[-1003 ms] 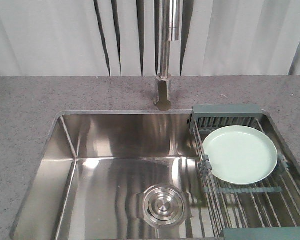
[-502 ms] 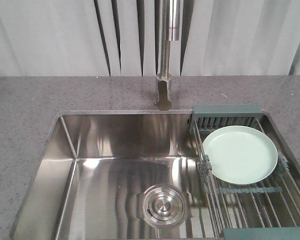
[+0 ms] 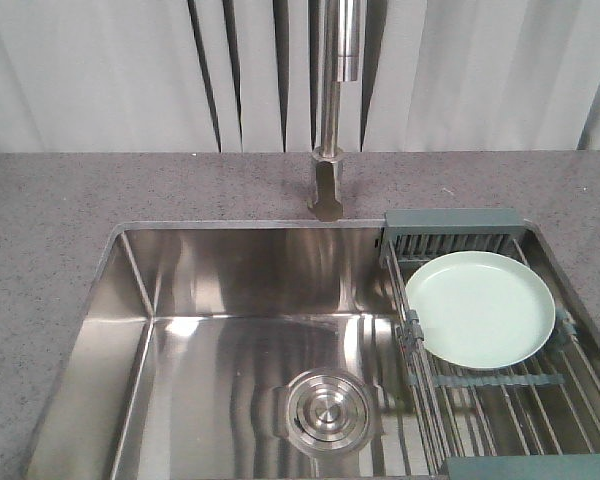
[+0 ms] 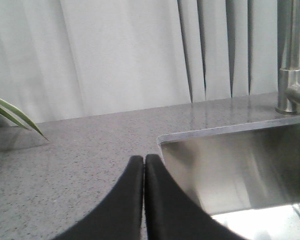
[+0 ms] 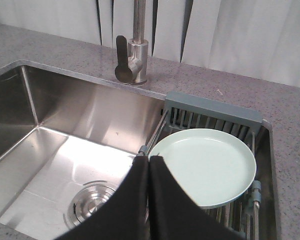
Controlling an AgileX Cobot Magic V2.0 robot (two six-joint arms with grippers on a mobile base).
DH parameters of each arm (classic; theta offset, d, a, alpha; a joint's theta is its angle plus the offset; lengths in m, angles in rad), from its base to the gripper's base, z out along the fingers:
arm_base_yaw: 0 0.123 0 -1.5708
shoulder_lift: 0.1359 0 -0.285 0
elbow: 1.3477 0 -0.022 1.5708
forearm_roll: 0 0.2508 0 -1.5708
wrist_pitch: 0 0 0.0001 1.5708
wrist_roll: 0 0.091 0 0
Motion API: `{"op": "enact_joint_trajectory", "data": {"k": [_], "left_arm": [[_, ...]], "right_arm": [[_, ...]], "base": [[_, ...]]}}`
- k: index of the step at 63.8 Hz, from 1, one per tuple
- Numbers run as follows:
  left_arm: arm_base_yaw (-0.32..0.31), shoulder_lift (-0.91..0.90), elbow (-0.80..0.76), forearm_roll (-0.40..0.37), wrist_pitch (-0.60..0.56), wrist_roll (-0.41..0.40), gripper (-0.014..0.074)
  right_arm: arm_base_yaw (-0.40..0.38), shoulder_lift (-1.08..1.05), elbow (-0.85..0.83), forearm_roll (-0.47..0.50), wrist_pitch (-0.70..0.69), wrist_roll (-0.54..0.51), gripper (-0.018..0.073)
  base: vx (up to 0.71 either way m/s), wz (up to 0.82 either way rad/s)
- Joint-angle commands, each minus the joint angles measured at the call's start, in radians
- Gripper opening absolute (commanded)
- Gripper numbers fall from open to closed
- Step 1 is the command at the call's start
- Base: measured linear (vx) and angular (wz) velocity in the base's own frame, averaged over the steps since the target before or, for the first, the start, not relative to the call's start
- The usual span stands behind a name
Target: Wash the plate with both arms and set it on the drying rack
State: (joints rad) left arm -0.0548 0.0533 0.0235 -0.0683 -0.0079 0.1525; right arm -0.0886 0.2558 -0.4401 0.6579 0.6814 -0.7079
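A pale green plate (image 3: 480, 308) lies flat on the drying rack (image 3: 500, 385) across the sink (image 3: 180, 300), within reach, while both grippers, left (image 4: 143, 160) and right (image 5: 148, 161), are closed and empty.

Neither arm shows in the front-facing view; only the wrist cameras catch the robot's own parts. The left gripper (image 4: 143, 159) appears from its wrist view as two matte black fingers (image 4: 125, 200) rising from the bottom edge and curving inward, their tips pressed flat together with just a thin seam between them and nothing held. The right gripper (image 5: 148, 160) looks much the same from its wrist view: two black fingers (image 5: 127, 205) sweeping up from the lower edge, tips meeting in a narrow vertical line, clamped on nothing. Both point forward and slightly downward. The arms and wrists behind them stay out of sight.
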Motion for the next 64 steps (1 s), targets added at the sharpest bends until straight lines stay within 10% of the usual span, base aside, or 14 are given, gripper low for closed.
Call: {"op": "enact_joint_trajectory", "data": {"k": [1,64], "left_arm": [[0.033,-0.076,-0.022,-0.001,0.008,-0.012,-0.0006],[0.061,-0.069,-0.024,-0.001,0.084,-0.015,-0.0006]], "right_arm": [[-0.005,0.011,-0.027,0.027,-0.057,-0.008,-0.0004],[-0.005,0.011,-0.027,0.028,-0.054,-0.008,-0.0004]], "base": [[0.0,0.0],[0.0,0.0]]}}
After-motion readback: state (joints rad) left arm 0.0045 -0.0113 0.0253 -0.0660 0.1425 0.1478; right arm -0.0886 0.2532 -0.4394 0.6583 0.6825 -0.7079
